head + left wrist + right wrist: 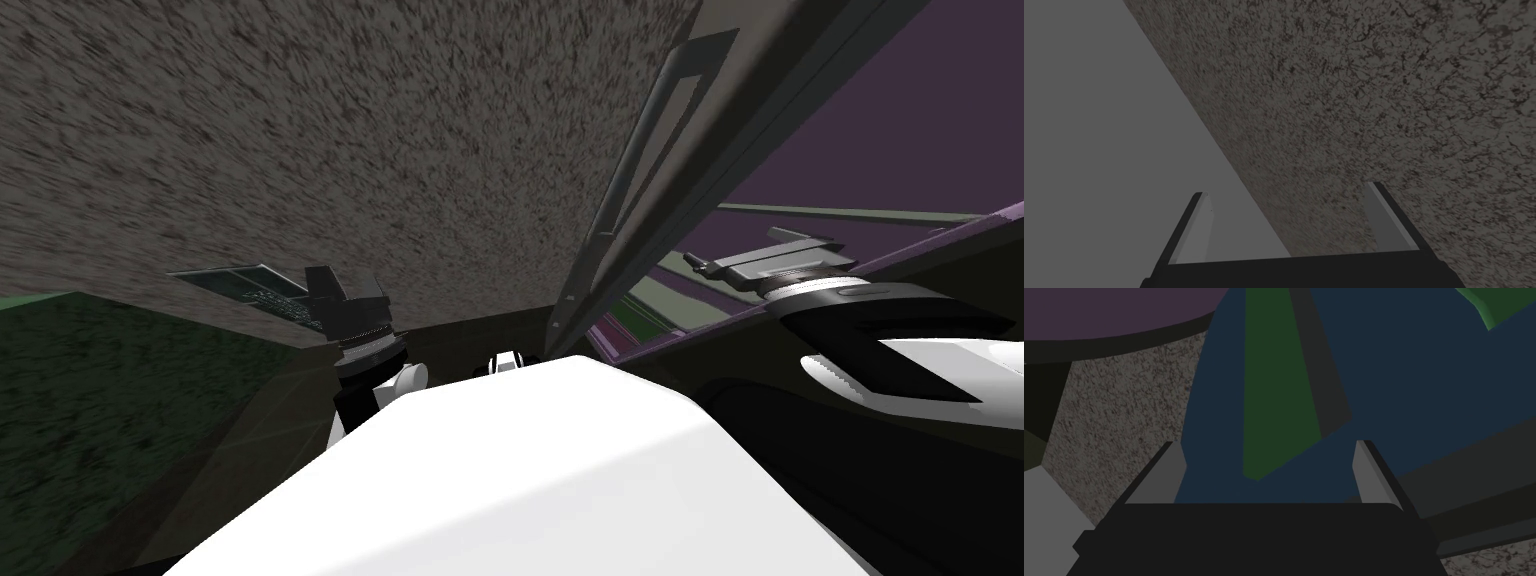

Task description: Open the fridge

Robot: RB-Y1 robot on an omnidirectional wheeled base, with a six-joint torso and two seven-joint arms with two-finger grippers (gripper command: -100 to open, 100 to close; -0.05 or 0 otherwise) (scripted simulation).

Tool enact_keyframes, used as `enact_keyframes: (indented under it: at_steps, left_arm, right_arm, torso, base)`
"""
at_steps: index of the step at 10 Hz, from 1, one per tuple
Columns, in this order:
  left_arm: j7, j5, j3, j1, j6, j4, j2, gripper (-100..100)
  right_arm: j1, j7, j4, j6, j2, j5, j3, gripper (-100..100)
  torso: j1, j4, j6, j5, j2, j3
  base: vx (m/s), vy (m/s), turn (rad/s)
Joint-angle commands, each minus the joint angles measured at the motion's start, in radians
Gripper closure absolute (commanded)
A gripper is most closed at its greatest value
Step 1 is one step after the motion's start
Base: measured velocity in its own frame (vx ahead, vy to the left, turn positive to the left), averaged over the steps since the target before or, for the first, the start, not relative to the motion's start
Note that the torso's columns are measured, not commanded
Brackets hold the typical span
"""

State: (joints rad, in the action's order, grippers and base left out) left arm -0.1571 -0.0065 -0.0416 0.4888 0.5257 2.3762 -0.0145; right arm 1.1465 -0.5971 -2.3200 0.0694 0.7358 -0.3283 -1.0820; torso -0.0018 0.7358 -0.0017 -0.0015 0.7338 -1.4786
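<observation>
The fridge door (720, 110) is a dark grey panel that slants across the upper right of the head view, with a long bar handle (650, 140) along it. Beside the door's edge lies a purple area (880, 130). My right gripper (715, 258) hovers below that edge, to the right of the handle's lower end and apart from it. In its own wrist view the right gripper (1269, 444) is open and holds nothing, facing blue and green shapes. My left gripper (215, 280) reaches out to the left, and the left gripper (1288, 190) is open and empty.
A speckled grey-brown surface (350, 130) spreads over the upper left of the head view and shows past the left fingers (1394, 222). A dark green surface (90, 400) lies at the lower left. Plain grey (1099, 125) lies beside the speckled surface.
</observation>
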Motion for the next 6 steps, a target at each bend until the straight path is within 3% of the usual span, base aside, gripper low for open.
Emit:
enact_keyframes:
  at_steps: [1, 6]
  left_arm:
    - [0.0, 0.0, 0.0, 0.0, 0.0, 0.0, 0.0, 0]
    - [0.0, 0.0, 0.0, 0.0, 0.0, 0.0, 0.0, 0]
  right_arm:
    - [-0.009, -0.01, 0.012, 0.019, -0.013, -0.013, -0.003, -100]
    - [-0.032, -0.031, 0.041, 0.057, -0.045, -0.043, -0.009, -100]
  torso:
    - [0.001, 0.001, 0.001, 0.001, 0.0, 0.0]
    - [0.002, 0.003, 0.002, 0.002, 0.006, 0.004]
  base:
    - [0.145, 0.15, 0.004]
    - [0.127, 0.178, 0.003]
